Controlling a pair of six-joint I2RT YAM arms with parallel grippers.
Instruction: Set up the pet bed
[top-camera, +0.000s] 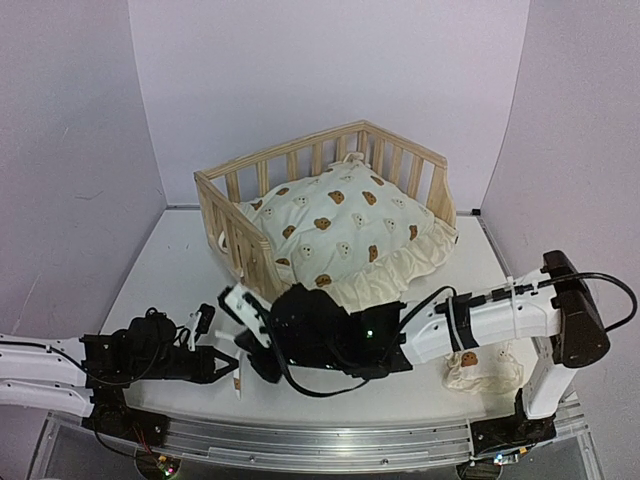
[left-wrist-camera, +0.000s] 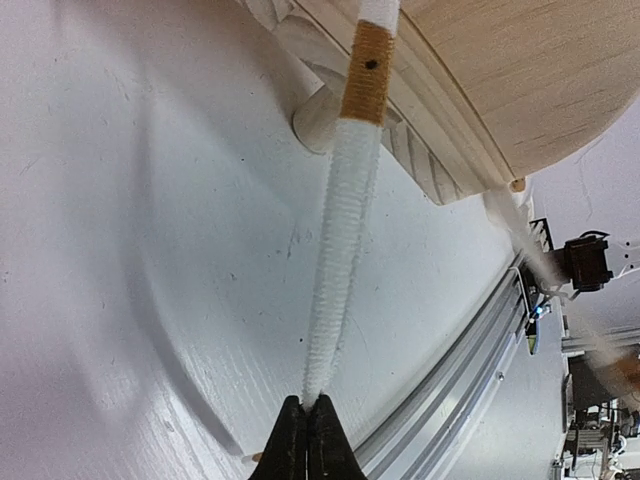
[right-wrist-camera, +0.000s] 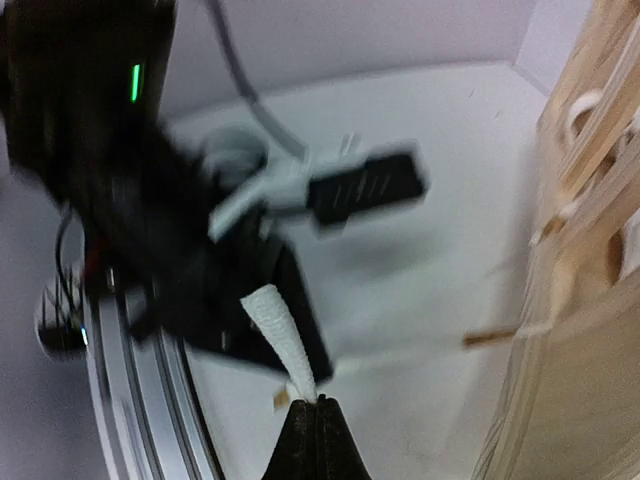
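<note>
Clamped on the white tie (left-wrist-camera: 345, 220), left gripper (left-wrist-camera: 307, 408) and apparently right gripper (right-wrist-camera: 305, 408) hold it taut for fastening to pet bed (top-camera: 230, 235)

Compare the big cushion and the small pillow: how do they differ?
The cushion is much larger than the pillow. The cushion lies inside the pet bed, its ruffled edge spilling over the open front; the pillow lies on the table, partly hidden under the right arm. Both are cream with brown prints.

One pet bed (top-camera: 300, 147), cushion (top-camera: 345, 230), cord (left-wrist-camera: 345, 220) and perhaps pillow (top-camera: 485, 365); two hands (left-wrist-camera: 308, 440) (right-wrist-camera: 306, 440)
</note>
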